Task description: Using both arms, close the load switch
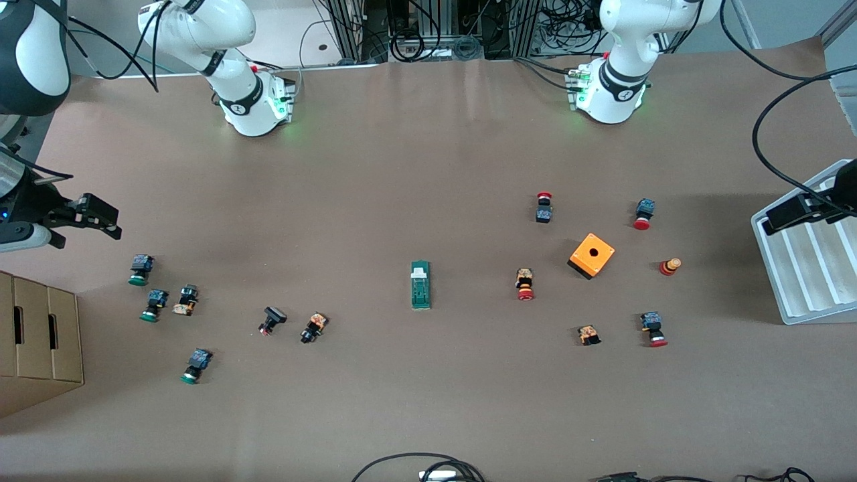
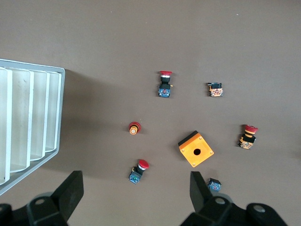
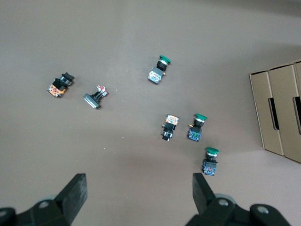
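Both of our grippers hang in the air with their fingers spread wide and nothing between them. Starting at the right arm's end of the table, our right gripper [image 1: 100,217] hovers near the table's edge, over bare brown table [image 1: 375,167] just above a cluster of green-capped push buttons [image 1: 140,269]. From the right wrist view we see its two black fingers [image 3: 73,195] apart, and under them three green buttons, a green-capped one [image 3: 158,69] lying apart from the rest, a black-headed part [image 3: 95,98] and two small orange-and-black parts [image 3: 59,85]. A cardboard box [image 1: 40,338] stands beside that group at the table's edge, nearer the front camera than the gripper.

Moving toward the middle, the load switch [image 1: 420,286] lies flat on the table, well apart from both grippers, roughly midway between them. Its white sliding piece sits at the end toward the robot bases. Neither gripper touches it.

Farther along lie the red-capped push buttons [image 1: 525,284] and the orange box [image 1: 592,255] with a hole in its top. Our left gripper [image 1: 797,211] hovers at the left arm's end, over the rim of a white slotted tray [image 1: 813,281]. In the left wrist view its fingers [image 2: 70,193] stand wide, with the orange box [image 2: 195,148], a red button [image 2: 138,171] and the tray [image 2: 28,122] below.
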Available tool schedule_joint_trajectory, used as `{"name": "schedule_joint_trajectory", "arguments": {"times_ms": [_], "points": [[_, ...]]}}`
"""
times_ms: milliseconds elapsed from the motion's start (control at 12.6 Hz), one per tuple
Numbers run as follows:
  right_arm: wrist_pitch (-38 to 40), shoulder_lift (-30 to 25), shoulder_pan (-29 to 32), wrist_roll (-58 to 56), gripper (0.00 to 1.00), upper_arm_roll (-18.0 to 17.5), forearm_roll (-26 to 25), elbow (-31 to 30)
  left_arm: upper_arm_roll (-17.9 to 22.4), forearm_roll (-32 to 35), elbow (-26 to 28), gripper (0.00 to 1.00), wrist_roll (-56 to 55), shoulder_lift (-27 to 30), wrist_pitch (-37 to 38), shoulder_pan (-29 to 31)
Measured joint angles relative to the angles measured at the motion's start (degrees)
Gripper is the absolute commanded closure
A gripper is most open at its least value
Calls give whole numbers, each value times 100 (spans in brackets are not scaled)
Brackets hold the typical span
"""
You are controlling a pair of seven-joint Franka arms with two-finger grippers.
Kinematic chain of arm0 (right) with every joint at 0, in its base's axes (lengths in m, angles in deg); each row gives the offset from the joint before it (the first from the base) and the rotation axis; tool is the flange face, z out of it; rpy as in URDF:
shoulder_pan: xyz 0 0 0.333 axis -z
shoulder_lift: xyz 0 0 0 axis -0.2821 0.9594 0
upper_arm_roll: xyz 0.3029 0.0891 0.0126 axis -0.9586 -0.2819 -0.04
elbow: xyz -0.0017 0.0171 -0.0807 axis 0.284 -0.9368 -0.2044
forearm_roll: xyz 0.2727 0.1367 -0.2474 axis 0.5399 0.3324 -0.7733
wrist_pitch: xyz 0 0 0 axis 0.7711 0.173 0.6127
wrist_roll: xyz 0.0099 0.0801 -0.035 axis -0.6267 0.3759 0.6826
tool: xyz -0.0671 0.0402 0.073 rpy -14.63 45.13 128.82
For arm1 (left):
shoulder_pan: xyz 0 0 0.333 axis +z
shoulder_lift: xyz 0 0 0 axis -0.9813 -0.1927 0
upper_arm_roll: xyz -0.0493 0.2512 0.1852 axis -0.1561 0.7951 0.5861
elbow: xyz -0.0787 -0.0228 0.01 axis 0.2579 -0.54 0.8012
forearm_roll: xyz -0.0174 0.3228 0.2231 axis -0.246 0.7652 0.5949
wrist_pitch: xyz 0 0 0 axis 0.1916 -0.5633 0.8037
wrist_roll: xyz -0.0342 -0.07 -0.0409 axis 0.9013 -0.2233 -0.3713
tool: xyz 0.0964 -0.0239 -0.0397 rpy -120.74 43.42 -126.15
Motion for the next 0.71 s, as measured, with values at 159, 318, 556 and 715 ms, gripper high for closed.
{"name": "schedule_joint_trajectory", "arguments": {"times_ms": [159,318,556,715], "points": [[-83,0,0,-23,0,0,0,0,0,2,0,0,0,0,0,3],[-106,3,0,-31,0,0,0,0,0,2,0,0,0,0,-2,4],[-110,3,0,-34,0,0,0,0,0,2,0,0,0,-1,-8,5],[-112,3,0,-34,0,0,0,0,0,2,0,0,0,-20,-8,5]]}}
